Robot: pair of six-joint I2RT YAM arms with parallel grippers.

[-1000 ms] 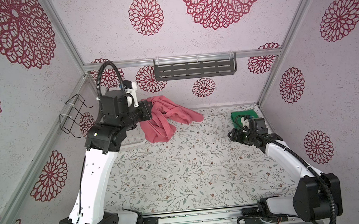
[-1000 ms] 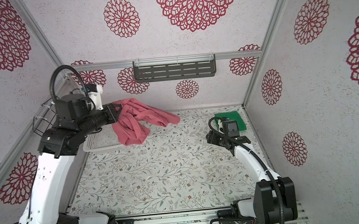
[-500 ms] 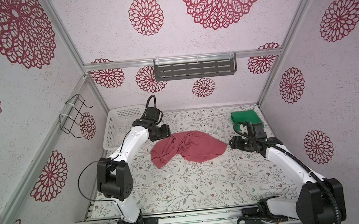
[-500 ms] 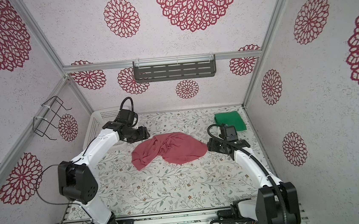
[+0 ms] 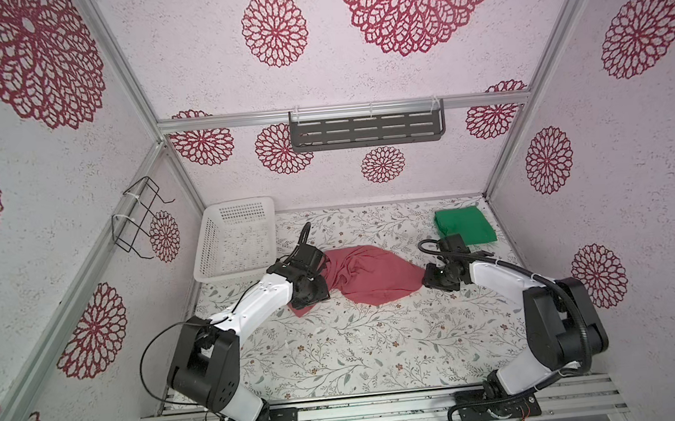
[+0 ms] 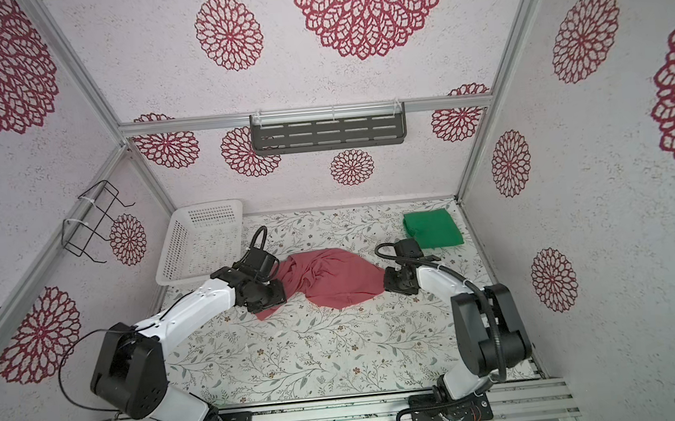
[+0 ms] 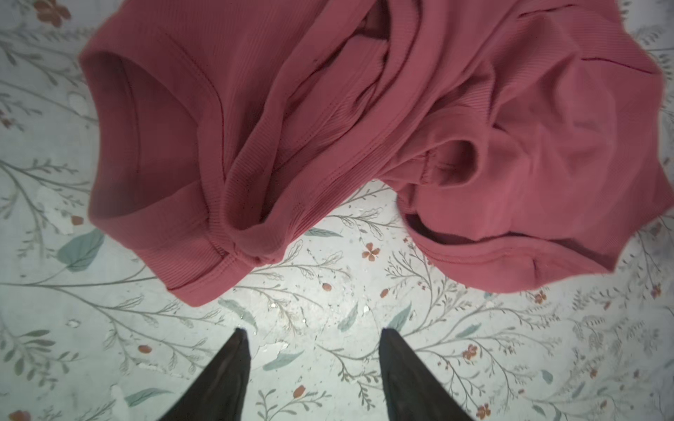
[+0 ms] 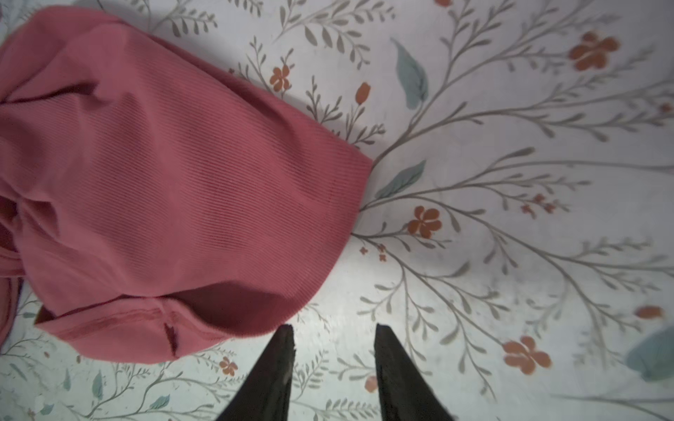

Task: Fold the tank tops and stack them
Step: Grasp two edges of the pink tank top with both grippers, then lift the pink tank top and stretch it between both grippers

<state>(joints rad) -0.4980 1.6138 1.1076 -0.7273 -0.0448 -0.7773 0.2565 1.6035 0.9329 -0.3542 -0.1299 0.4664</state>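
Observation:
The pink-red tank top (image 5: 370, 275) (image 6: 333, 278) lies crumpled in a heap on the middle of the floral table. My left gripper (image 7: 313, 333) points down at its left end (image 5: 312, 299). It is open, with only bare table between its fingers, a short way from the top's strap and armhole (image 7: 204, 255). At the heap's right edge my right gripper (image 8: 333, 328) (image 5: 434, 282) is open too and holds nothing. One of its fingers (image 8: 281, 350) stands just beside the hem (image 8: 226, 320). The green tank top (image 5: 464, 225) (image 6: 434, 234) lies folded flat at the back right corner.
A white perforated basket (image 5: 238, 241) (image 6: 201, 242) stands at the back left, close behind the left arm. A black wire rack (image 5: 140, 220) hangs on the left wall. A grey shelf (image 5: 366, 125) hangs on the back wall. The floral table (image 5: 360, 343) runs bare toward the front.
My left arm came down from holding the pink-red top high, let it go onto the table, and its jaws opened. The right gripper moved to the heap's right edge, jaws narrower.

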